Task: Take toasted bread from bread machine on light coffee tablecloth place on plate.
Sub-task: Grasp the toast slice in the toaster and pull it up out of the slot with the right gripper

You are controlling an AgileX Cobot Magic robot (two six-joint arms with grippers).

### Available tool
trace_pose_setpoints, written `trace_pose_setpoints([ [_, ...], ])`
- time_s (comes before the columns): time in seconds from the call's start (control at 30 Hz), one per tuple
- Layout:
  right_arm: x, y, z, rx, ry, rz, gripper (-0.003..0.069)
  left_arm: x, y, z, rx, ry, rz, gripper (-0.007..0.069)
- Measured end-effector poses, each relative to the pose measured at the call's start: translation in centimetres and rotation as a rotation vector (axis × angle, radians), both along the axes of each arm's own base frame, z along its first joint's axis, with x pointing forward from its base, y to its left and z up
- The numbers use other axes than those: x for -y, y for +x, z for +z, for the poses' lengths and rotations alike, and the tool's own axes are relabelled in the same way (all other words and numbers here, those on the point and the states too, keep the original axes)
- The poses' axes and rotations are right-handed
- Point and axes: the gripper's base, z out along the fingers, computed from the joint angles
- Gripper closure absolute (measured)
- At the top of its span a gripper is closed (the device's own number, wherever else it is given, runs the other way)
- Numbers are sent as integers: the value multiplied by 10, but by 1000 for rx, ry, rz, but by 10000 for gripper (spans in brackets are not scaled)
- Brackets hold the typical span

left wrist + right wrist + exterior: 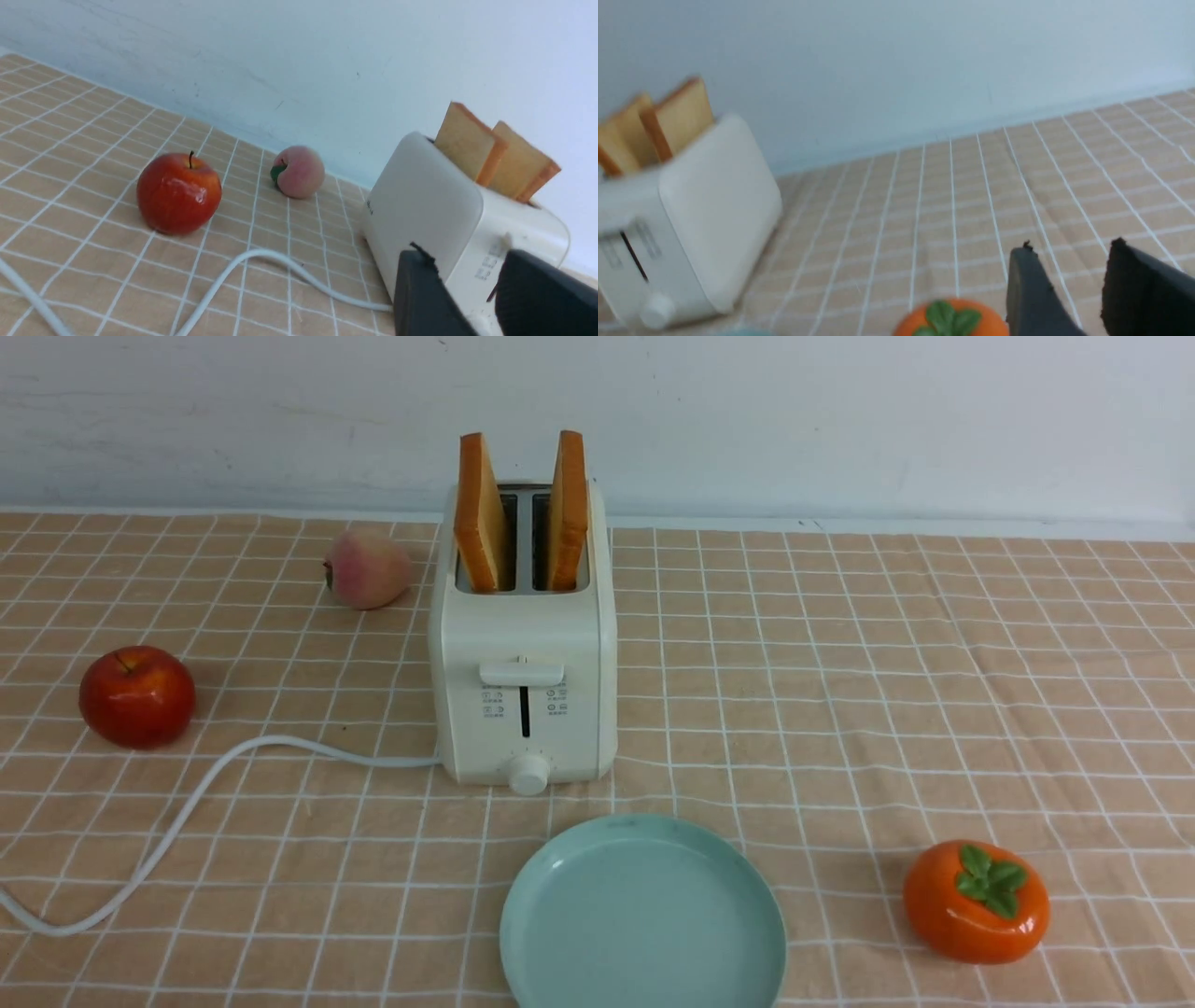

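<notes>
Near the upper centre of the front frame, two toast slices (483, 527) stand in the toaster (527, 686). Each end effector, left (460, 284) and right (1073, 280), is spread, holding nothing. Probably pre-reach; next, one must line up over a slice.

The left end effector (467, 273) shows in its own wrist view with its two dark fingers parted, a gap between them and nothing gripped. The right end effector (1073, 261) likewise holds its dark fingers apart in its wrist view, with nothing between them. Neither arm reaches into the front view.
</notes>
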Motion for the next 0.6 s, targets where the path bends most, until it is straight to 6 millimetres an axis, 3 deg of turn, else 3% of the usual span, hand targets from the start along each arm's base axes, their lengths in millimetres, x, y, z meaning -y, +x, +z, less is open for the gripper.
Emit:
trace_pose_setpoints([
  [0.2, 3, -2, 14, 154, 81, -27, 419, -1, 0, 2, 23, -12, 6, 386],
  [0.33, 8, -7, 30, 325, 208, -38, 419, -8, -4, 20, 229, -220, 38, 386],
  [0.43, 8, -10, 43, 379, 277, -22, 419, -11, -8, 29, 326, -280, 47, 386],
  [0.47, 9, -16, 63, 432, 320, -1, 419, -11, -11, 40, 376, -308, 39, 386],
  [0.5, 9, -17, 66, 438, 323, 2, 419, -11, -11, 42, 382, -308, 38, 386],
  [0.6, 7, -35, 124, 504, 330, 42, 419, -10, -28, 93, 508, -315, 3, 386],
])
